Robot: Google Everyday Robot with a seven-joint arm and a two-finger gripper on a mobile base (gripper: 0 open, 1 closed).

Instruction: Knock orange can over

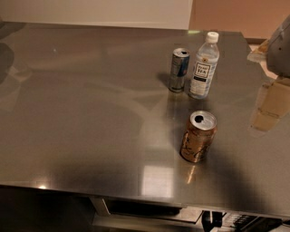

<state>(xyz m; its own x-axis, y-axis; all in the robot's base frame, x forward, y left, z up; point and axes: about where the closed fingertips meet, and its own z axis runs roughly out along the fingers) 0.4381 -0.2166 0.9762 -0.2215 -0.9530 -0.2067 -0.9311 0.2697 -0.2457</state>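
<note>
Gripper (280,49) at right edge, state unclear; one orange can (198,137) upright, one slim can (179,70), one bottle (204,66).

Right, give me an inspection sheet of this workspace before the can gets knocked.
surface: steel tabletop, glossy, with reflections.
job's things: orange can upright, top opened, front right, standing apart from the others.
clutter: silver-and-blue can and clear water bottle, both upright, side by side behind it.
grippers: gripper in view; a grey rounded shape at the right edge may be part of the arm.
cables: nothing seen.
surroundings: pale wall behind; dark hardware under the front edge, unclear.
</note>
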